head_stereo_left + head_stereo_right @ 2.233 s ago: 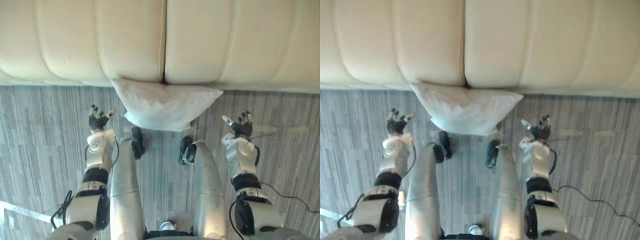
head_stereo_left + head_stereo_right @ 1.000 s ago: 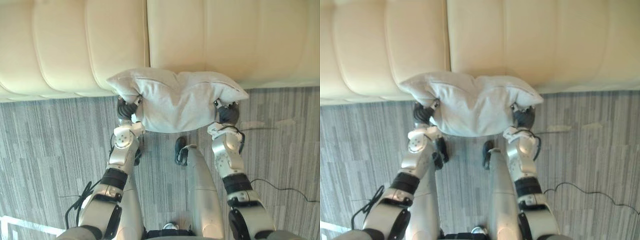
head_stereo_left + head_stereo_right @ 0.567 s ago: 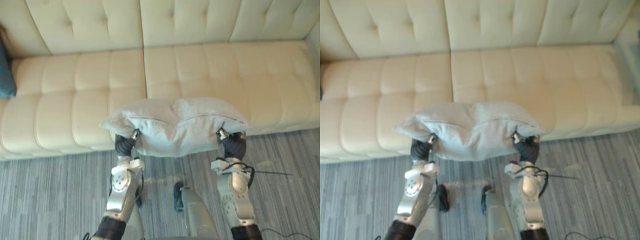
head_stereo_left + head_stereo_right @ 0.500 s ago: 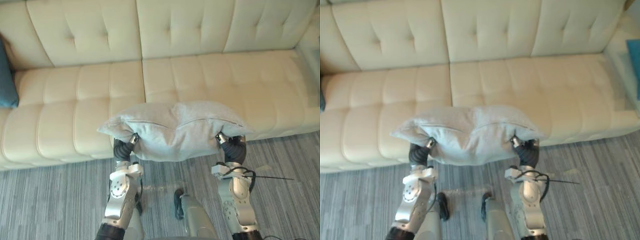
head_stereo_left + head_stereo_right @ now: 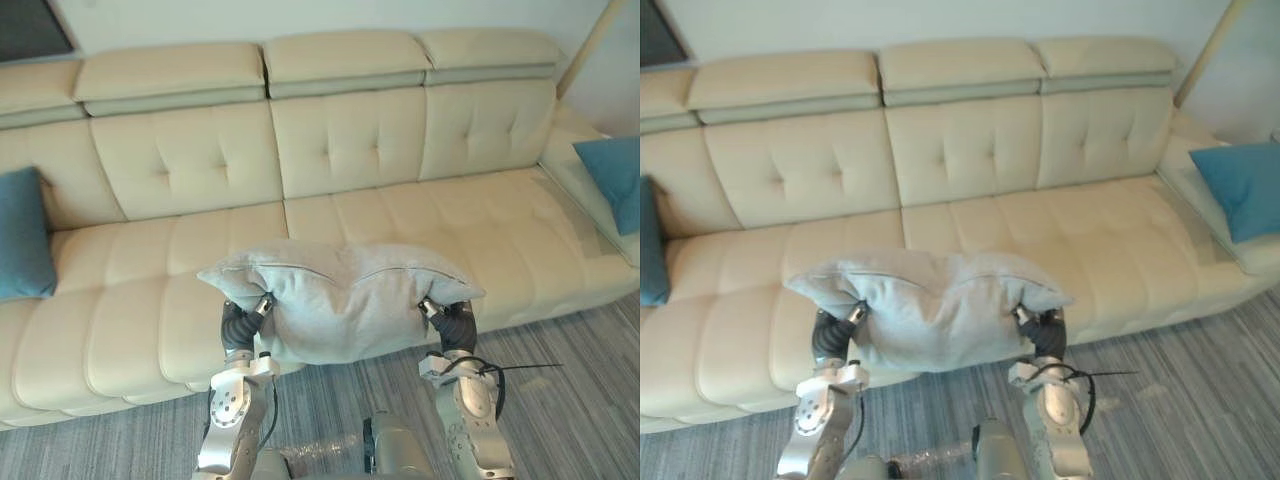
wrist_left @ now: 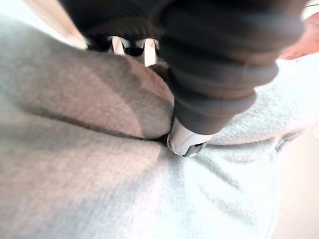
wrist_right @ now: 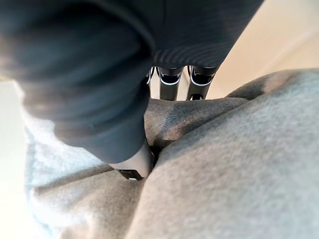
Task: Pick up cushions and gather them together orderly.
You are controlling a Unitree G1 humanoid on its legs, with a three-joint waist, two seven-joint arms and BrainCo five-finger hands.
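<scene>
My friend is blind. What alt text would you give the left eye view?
Two robot hands hold a grey cushion up before a long cream sofa, the left hand gripping its left edge and the right hand its right edge. A left teal cushion and a right teal cushion sit at the sofa's two ends, above striped grey carpet.

Overall light: I see a bright, even wash over the cream sofa (image 5: 180, 260).
Direction: the sofa's headrest tops and seat are palest and its front face is duller, so the light falls from above.
Shadows: soft shade lies on the sofa's front edge under the grey cushion (image 5: 340, 300), and fainter shade sits in the sofa's seams.
Wrist views: the left hand (image 6: 219, 74) and right hand (image 7: 89, 74) show as dark masses, with the cushion folds beside them deeply shaded.
</scene>
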